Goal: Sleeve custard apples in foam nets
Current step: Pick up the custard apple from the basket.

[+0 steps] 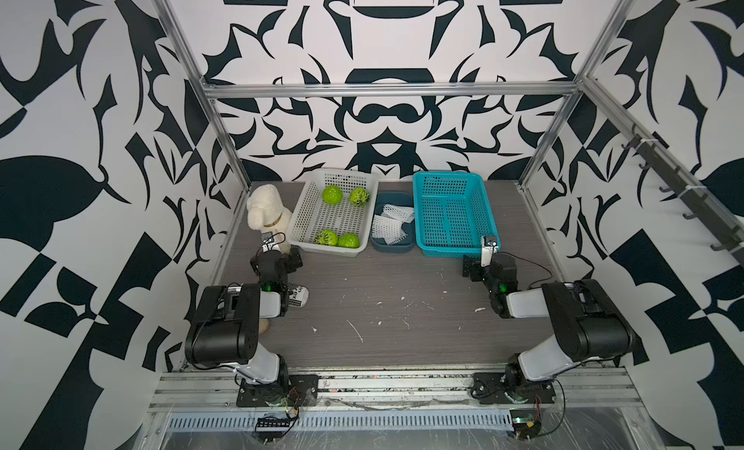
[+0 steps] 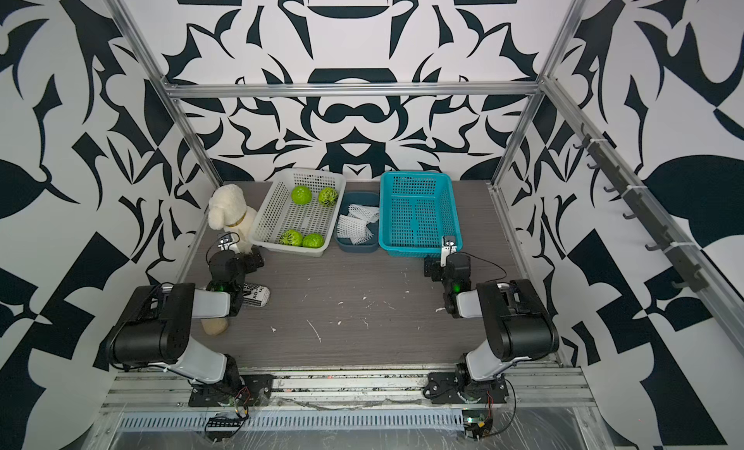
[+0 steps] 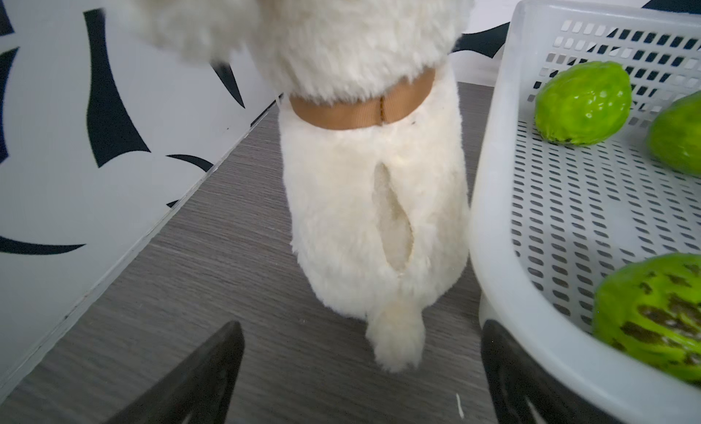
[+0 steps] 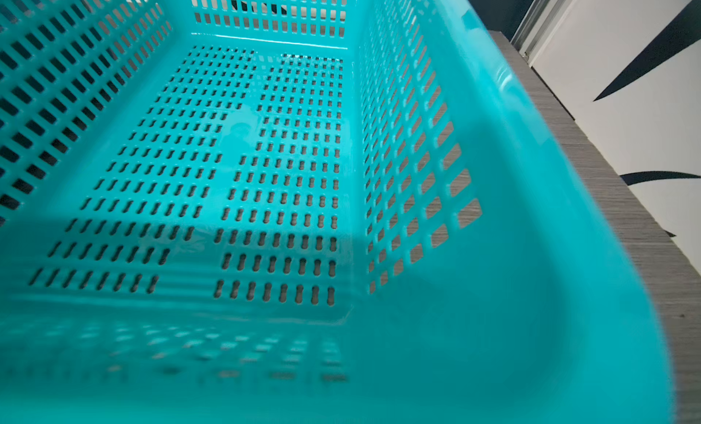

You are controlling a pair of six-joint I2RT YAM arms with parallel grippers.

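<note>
Four custard apples (image 1: pixel 332 195) sit in the white basket (image 1: pixel 302 205), foam nets (image 1: pixel 392 224) in a dark tray (image 1: pixel 392 249); a plush dog (image 1: pixel 265 210) fronts the spread left tool (image 3: pixel 362 327), while the right tool (image 1: pixel 472 267), spread and empty, faces the teal basket (image 1: pixel 447 210)

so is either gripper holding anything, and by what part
Nothing is held: left gripper open near the plush dog, right gripper open by the teal basket.

Along the back of the counter (image 1: pixel 386 299) stand, left to right, a plush dog (image 1: pixel 265 210), a basket (image 1: pixel 308 210) holding four custard apples (image 1: pixel 332 195), a tray (image 1: pixel 393 249) of foam nets (image 1: pixel 392 224), and a second basket (image 1: pixel 451 249). Two apples lie at the far end, two at the near end.
</note>
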